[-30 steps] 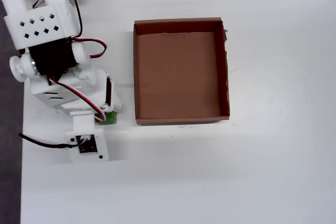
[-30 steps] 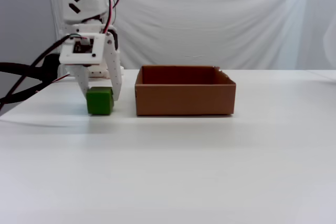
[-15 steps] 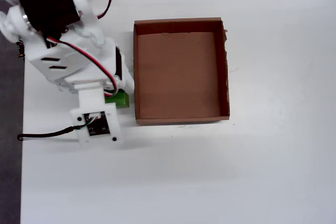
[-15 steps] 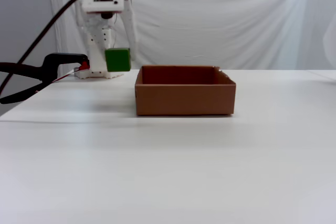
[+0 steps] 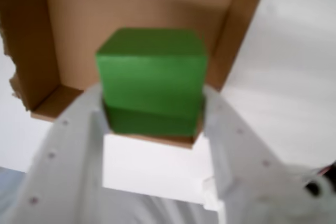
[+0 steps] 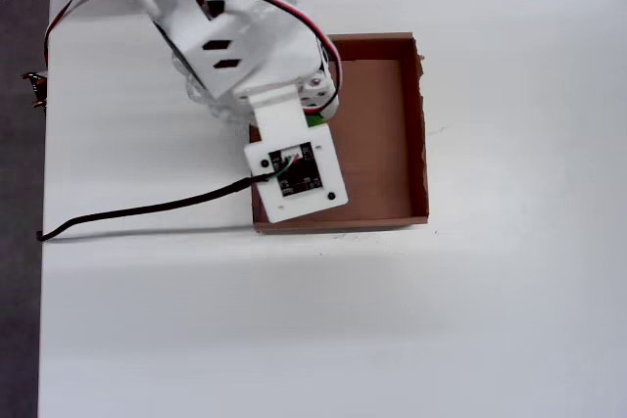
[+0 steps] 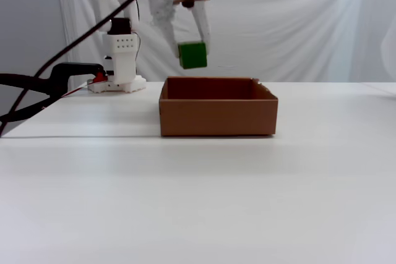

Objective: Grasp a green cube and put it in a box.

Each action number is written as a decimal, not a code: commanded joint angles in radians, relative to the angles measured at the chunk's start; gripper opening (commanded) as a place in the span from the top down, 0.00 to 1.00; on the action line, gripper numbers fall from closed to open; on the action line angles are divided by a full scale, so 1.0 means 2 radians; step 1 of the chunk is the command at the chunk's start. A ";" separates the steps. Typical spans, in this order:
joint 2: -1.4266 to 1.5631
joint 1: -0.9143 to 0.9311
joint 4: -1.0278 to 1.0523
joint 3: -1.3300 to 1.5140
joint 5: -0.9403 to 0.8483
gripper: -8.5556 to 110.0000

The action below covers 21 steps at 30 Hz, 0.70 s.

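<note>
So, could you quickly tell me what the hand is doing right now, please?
Hand: closed on the green cube, held in the air above the box.

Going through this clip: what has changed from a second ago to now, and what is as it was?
The gripper, shut on the small bright-green cube, has lifted it off the white table and carried it sideways: a second ago it sat on the table left of the shallow brown cardboard box in the fixed view; now it hangs above the box's left part. The grip has held throughout. The box has not moved and has nothing in it.
</note>
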 commanded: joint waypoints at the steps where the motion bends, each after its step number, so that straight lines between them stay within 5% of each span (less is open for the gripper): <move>1: -0.019 -0.015 0.001 -0.031 0.004 0.81; 21: -0.174 -0.052 -0.022 -0.104 0.012 0.81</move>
